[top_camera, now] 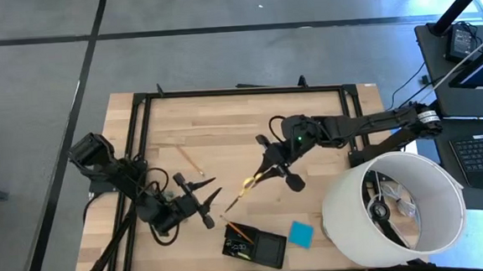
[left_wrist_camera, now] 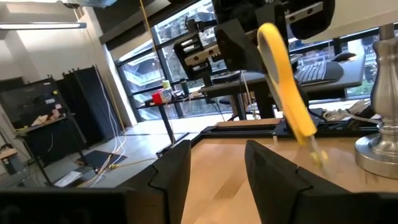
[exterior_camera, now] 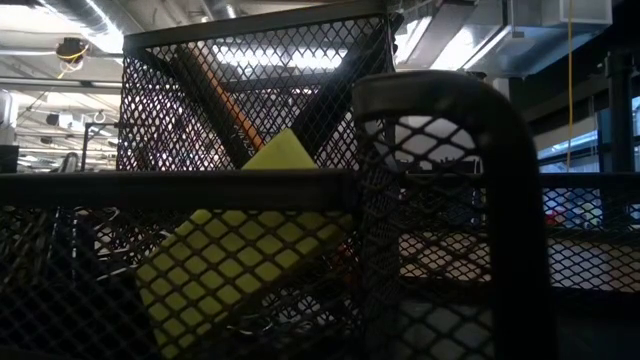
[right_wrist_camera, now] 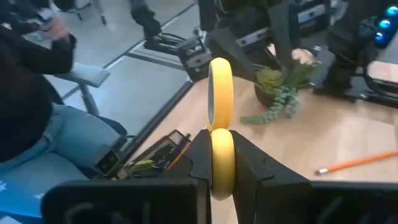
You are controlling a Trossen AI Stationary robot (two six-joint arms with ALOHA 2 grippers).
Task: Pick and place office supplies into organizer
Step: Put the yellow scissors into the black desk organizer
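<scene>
- The organizer (top_camera: 255,246), a low black tray near the surface's front edge, already holds pens and a yellow block.
- Left claw (top_camera: 212,196) waits just behind it, fingers released.
- Farther back, right claw (top_camera: 265,172) is clenched on the yellow-handled scissors (top_camera: 248,185), blades toward the organizer.
- Judged step: carrying them; next, lower them into a compartment.

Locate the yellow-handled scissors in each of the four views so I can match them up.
High view: the scissors hang at table centre, in the right gripper.
Low view: not in it; mesh fills the picture.
Left wrist view: a yellow handle upper right, past the open left gripper.
Right wrist view: handle loops centre, clamped by the fingers.
Shared landmark: the organizer, also at lower left of the right wrist view.
</scene>
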